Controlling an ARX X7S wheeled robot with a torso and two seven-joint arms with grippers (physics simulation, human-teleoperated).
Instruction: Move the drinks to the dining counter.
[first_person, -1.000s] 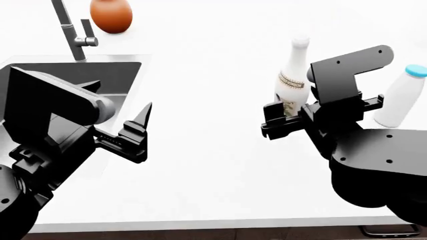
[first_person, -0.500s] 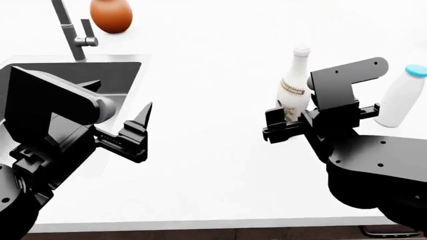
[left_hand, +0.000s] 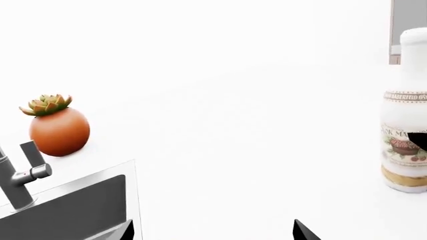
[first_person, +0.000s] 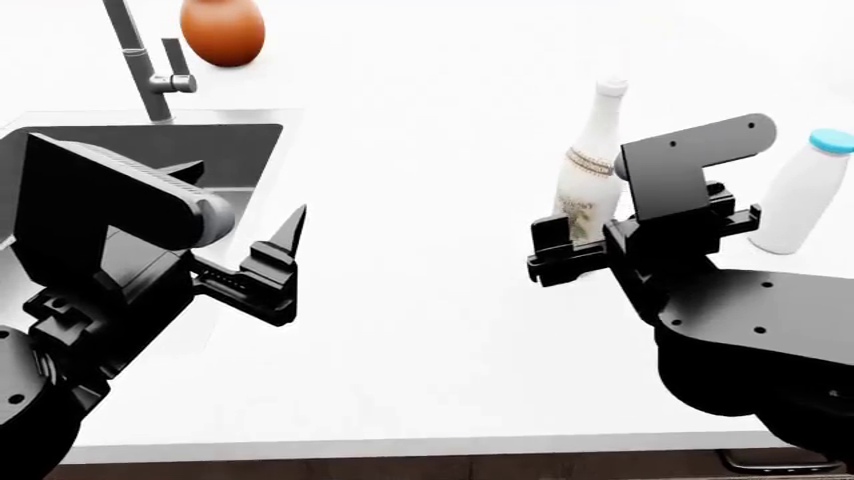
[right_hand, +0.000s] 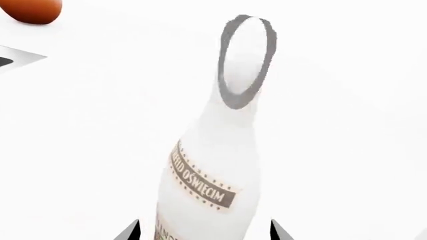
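The tall cream slim-necked bottle (first_person: 587, 175) with a brown-printed label stands on the white dining counter (first_person: 427, 330). It also shows in the left wrist view (left_hand: 405, 135) and the right wrist view (right_hand: 213, 170). My right gripper (first_person: 554, 245) is open around the bottle's lower part, and a gap shows on each side between the fingertips and the bottle. To the right of that arm, a plain white bottle (first_person: 801, 200) with a light-blue cap stands on the counter. Beside the sink, my left gripper (first_person: 287, 250) is open and holds nothing.
A steel sink (first_person: 227, 150) is set into the counter at the left, with a dark faucet (first_person: 134, 50) behind it. An orange round pot with a green succulent (first_person: 222, 30) sits at the back left. The counter's front edge runs along the bottom of the head view.
The cream bottle's neck has shifted slightly right and away. My right arm has shifted a little around it. The left arm has not moved.
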